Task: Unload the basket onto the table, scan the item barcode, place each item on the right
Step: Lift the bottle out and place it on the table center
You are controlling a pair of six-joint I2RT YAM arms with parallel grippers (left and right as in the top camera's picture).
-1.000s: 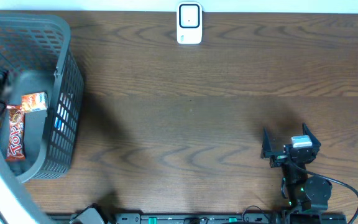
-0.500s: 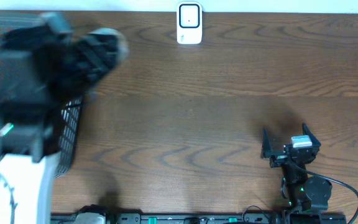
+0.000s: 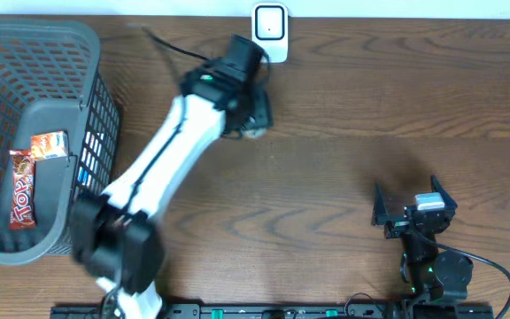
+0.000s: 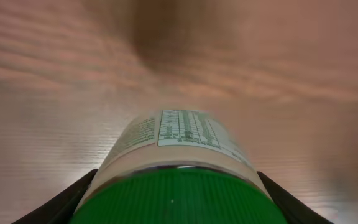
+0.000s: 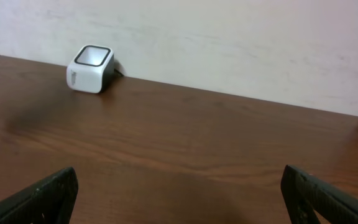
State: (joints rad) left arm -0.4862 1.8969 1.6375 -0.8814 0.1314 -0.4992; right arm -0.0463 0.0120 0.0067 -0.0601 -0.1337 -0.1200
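Green-capped bottle (image 4: 179, 140) is gripped in my left hand (image 3: 251, 108), near the scanner (image 3: 270, 34); next, I judge, its barcode must face the scanner's window. My right hand (image 3: 410, 202) gapes wide.

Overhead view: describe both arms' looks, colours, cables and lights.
The left arm has white links, black joints, a green light near the wrist and a thin black cable. The right arm is black, with a pale block behind its black fingers, a green light and a looping black cable.
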